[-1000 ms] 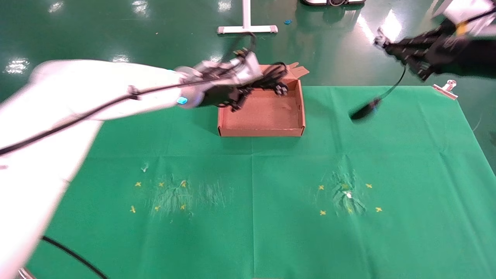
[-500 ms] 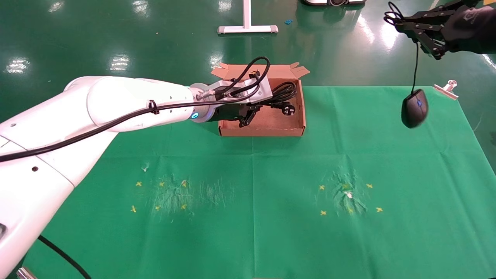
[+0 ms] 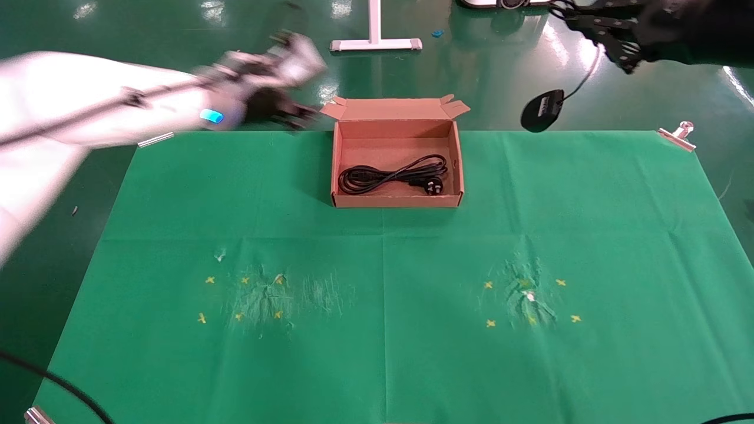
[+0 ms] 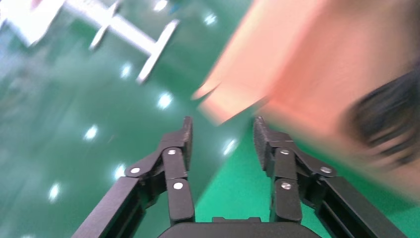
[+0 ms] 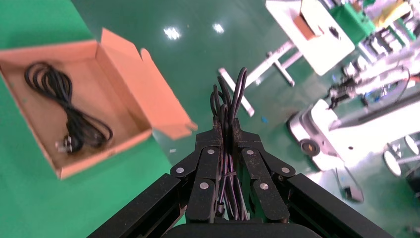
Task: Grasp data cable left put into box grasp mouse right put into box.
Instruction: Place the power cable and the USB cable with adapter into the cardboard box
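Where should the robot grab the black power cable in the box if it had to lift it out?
Probably the middle of the power cable, where its strands run bundled together across the box. Come straight down from above: the box walls block the sides, and the cable lies flat on the floor. Set the jaws across the bundle, away from the pronged plug.

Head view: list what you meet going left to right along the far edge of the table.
left gripper → box with power cable inside → mouse dangling by its cord → right gripper → clip
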